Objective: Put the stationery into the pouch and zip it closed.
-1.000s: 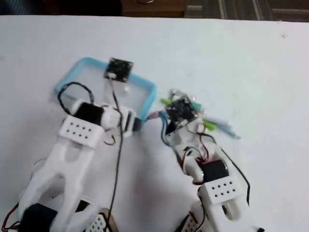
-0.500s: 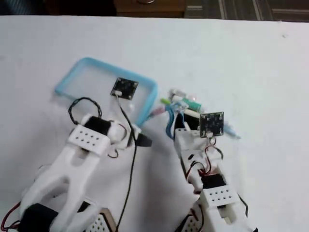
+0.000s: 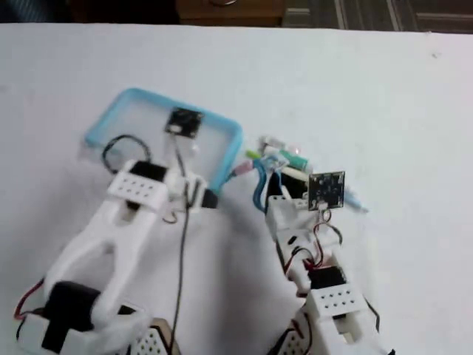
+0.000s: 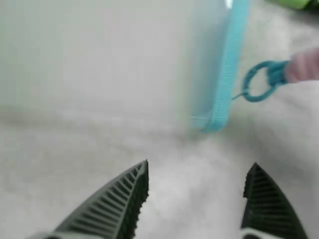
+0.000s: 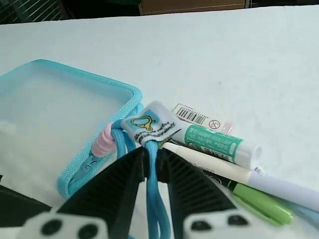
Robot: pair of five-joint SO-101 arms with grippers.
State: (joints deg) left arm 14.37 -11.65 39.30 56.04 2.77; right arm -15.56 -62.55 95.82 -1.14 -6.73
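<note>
A clear pouch (image 3: 155, 133) with a light blue rim lies at the left of the white table. Its blue strap (image 5: 149, 194), with a pink bead (image 5: 103, 143) and a printed tag (image 5: 148, 127), runs from the pouch's near right corner. My right gripper (image 5: 150, 158) is shut on this strap just below the tag, seen in the high view beside the stationery (image 3: 270, 185). A glue stick (image 5: 214, 142), a white pen (image 5: 214, 164) and a green marker (image 5: 261, 203) lie in a pile (image 3: 292, 164) right of the pouch. My left gripper (image 4: 197, 172) stands open above the table, just short of the pouch corner (image 4: 219, 107).
The table's far edge (image 3: 236, 26) runs along the back, with dark furniture behind it. Bare white table (image 3: 384, 103) lies to the right and behind the pile. Both arms' white bodies (image 3: 111, 244) fill the near side.
My left gripper drew back off the pouch toward its near right corner, then shifted slightly left. My right gripper pulled back from the pile with the strap, then kept still.
</note>
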